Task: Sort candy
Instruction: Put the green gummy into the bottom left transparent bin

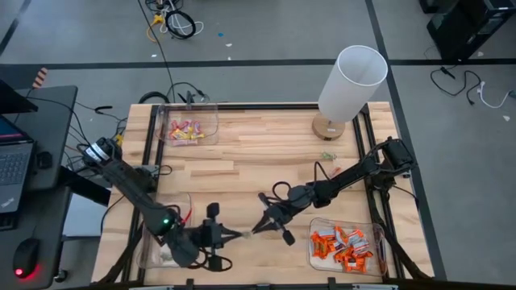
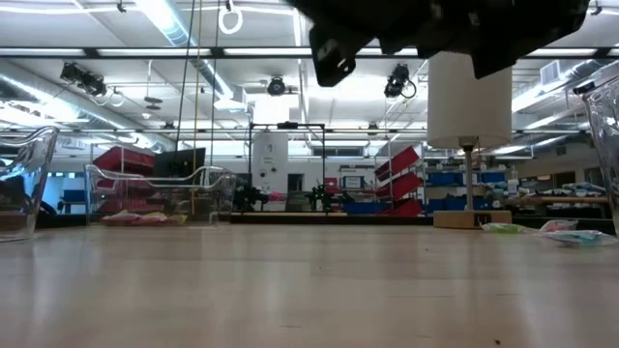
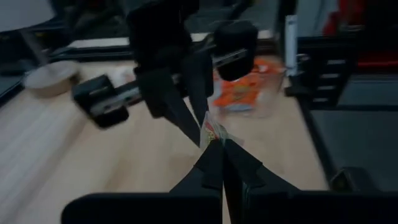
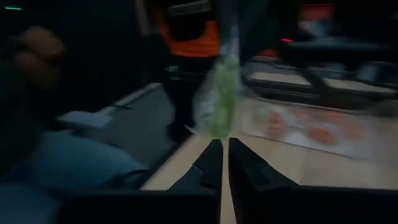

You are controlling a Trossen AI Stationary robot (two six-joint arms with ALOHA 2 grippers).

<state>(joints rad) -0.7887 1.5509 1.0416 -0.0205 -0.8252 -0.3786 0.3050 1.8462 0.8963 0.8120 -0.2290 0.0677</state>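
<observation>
Sorted so far: pink candy point(image 1: 184, 130) upper left, orange candy point(image 1: 345, 245) lower right; pale candy point(image 1: 255, 230) clamped between left hand point(image 1: 239, 235) and right hand point(image 1: 260, 226), strays point(image 1: 326, 156) left by lamp point(image 1: 348, 86).

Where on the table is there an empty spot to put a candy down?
Bare wood lies in the middle, between the bin of pink candy and the lamp. It is crowded near the front, where the left gripper and right gripper meet over one pale candy, beside the bin of orange candy.
</observation>
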